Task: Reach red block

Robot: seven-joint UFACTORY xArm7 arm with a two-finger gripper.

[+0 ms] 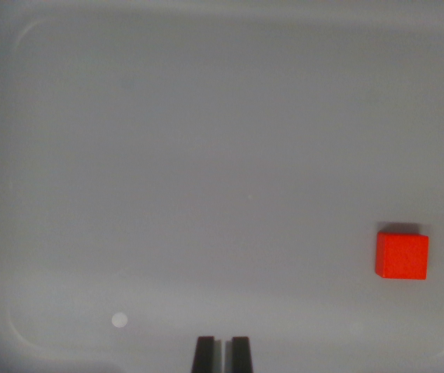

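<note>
Wrist view looks straight down on a pale grey tray [19, 194] w/ rounded corners, and the red block [402, 256] lies on its floor near the wrist view's right edge, a bit below the middle. The pincer [222, 353] shows only as two dark fingertips at the bottom centre of the picture; they stand almost together, w/ only a thin slit btw them, and they hold nothing. So the key relation: the block is well apart from the pincer, off to the wrist view's right and somewhat further up in the picture, i.e. diagonal, not straight ahead. The block looks nearly square from above, so I see no clear long axis; its sides run approx. parallel to the picture edges, w/ a thin dark shadow along its top side. A small white dot [119, 319] sits on the tray floor to the lower left, far from the block and not in the way. In my judgement the reach is not yet made: the arm needs mostly a sideways shift to the right, plus a little forward, and prob. wider fingers if a grasp follows.
</note>
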